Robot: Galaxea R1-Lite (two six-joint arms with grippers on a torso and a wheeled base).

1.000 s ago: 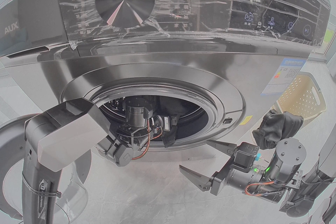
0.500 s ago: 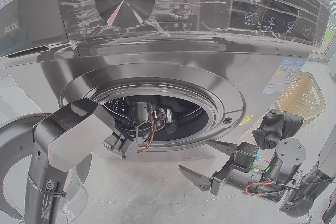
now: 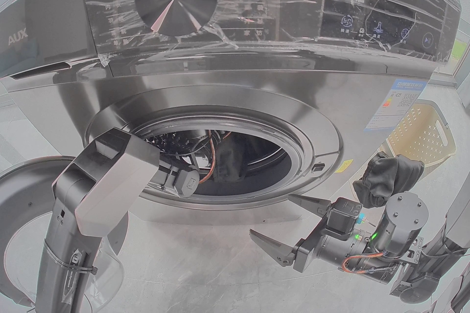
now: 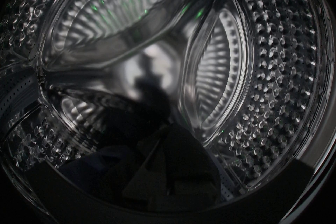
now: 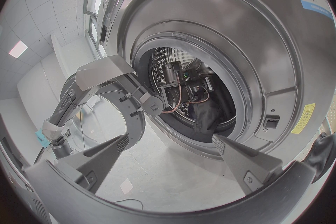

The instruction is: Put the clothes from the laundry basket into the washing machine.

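Grey angular shells are covering the left arm (image 3: 98, 182); an orange cable (image 3: 211, 160) is looping at its wrist. The right pincer (image 3: 270, 215) is wearing black wedge fingers (image 3: 269, 244).

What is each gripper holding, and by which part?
Right gripper: open, empty. Left gripper: inside the drum, a dark garment hanging at it; whether it grips that cannot be told.

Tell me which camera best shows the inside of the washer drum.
The left wrist view: it looks straight into the drum, showing its dimpled wall and ribbed back. In the head and right wrist views, the left arm blocks much of the opening, so little of the interior shows.
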